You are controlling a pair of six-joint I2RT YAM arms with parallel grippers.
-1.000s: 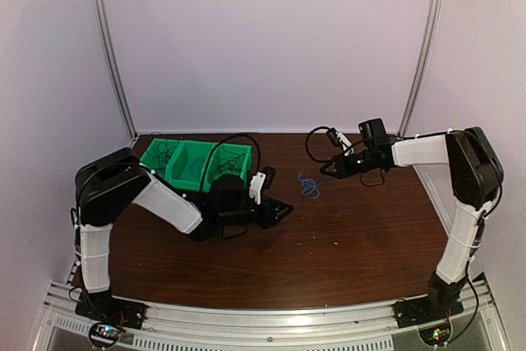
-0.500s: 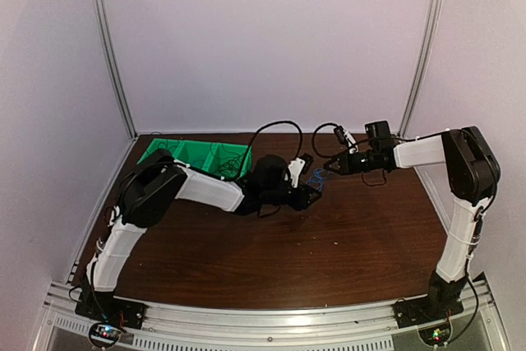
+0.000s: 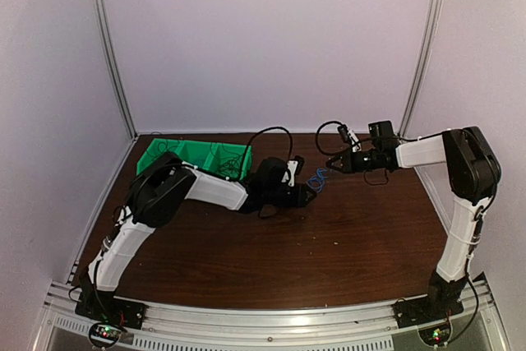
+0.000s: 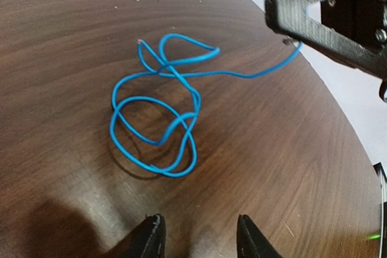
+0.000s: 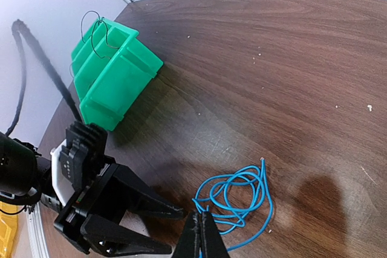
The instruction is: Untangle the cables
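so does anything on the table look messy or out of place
The blue cable lies in a tangled heap of overlapping loops on the table, one strand running into the shut right end effector. Thin black wires poke out over the green bin's rim.

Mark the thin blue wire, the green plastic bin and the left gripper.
Thin blue wire (image 4: 171, 70), left wrist view, on crossing strands of the coil.
Green plastic bin (image 5: 118, 89), right wrist view, on its near side wall.
Left gripper (image 4: 199, 225), left wrist view, midway between its fingertips.
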